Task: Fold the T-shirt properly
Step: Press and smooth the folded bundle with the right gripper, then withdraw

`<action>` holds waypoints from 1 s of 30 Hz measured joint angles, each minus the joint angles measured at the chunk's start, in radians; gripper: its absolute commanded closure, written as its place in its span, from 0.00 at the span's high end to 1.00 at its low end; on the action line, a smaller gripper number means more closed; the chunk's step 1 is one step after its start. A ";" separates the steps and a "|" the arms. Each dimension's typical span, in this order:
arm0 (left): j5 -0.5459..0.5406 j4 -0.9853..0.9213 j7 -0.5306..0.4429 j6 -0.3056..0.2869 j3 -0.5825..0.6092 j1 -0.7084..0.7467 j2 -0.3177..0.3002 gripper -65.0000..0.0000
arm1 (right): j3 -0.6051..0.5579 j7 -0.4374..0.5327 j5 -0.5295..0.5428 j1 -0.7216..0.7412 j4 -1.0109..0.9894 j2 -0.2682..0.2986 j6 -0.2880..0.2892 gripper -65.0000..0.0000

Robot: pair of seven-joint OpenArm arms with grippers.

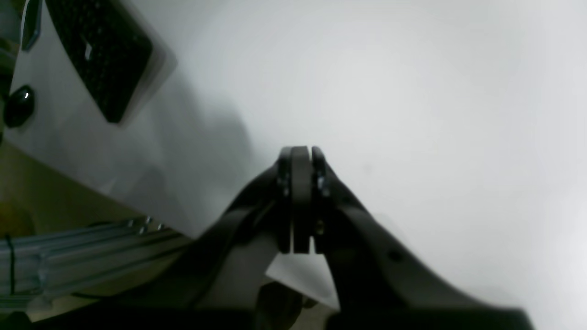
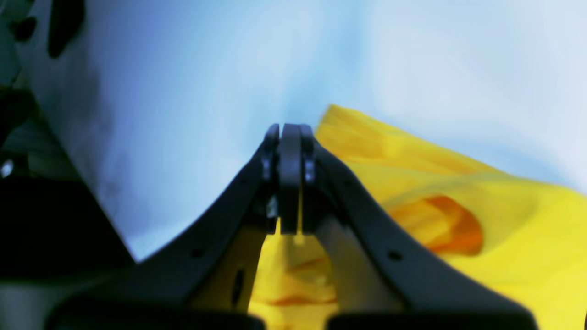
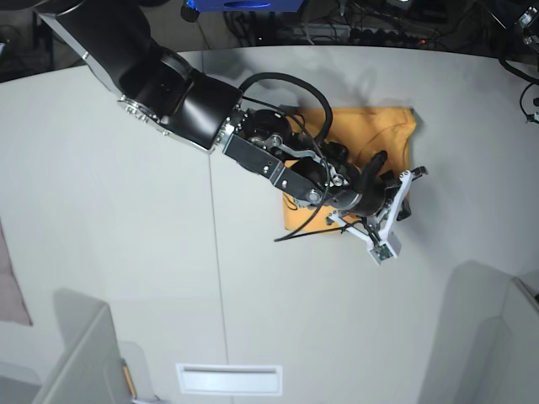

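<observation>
The orange-yellow T-shirt (image 3: 379,126) lies as a compact folded rectangle right of the middle of the white table (image 3: 126,210). My right arm reaches across it from the upper left and hides much of it. The right gripper (image 3: 411,177) hangs over the shirt's right edge. In the right wrist view its jaws (image 2: 290,133) are pressed together with nothing between them. The T-shirt (image 2: 458,183) spreads below and to their right. My left gripper (image 1: 300,153) is shut and empty over bare white table (image 1: 412,114). It does not show in the base view.
A black keyboard (image 1: 98,50) and a black mouse (image 1: 18,106) sit at the table's corner in the left wrist view, with an aluminium rail (image 1: 82,256) beyond the edge. A pinkish-grey cloth (image 3: 10,286) lies at the base view's left edge. Cables hang at the top right (image 3: 522,50).
</observation>
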 measured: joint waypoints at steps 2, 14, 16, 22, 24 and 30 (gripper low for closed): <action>0.001 0.000 0.000 0.000 0.003 -0.001 0.000 0.00 | 0.004 -0.103 -0.019 0.026 0.061 0.001 -0.107 0.00; 0.004 0.004 0.001 0.001 0.001 0.003 0.000 0.00 | 0.110 -0.454 -0.016 -0.074 0.260 0.096 -0.251 0.00; 0.003 0.006 0.000 0.000 0.001 0.003 0.000 0.00 | 0.111 -0.420 -0.023 -0.077 0.198 0.106 -0.251 0.00; 0.003 0.006 0.001 0.000 0.001 0.003 0.001 0.00 | 0.110 -0.288 -0.022 -0.079 0.006 0.092 -0.109 0.00; 0.004 0.006 0.001 0.001 0.001 0.003 0.002 0.00 | 0.111 -0.271 -0.023 -0.080 -0.033 0.091 -0.114 0.00; 0.004 0.006 0.001 0.000 0.001 0.004 0.003 0.00 | 0.110 -0.208 -0.021 -0.079 -0.156 -0.003 -0.047 0.00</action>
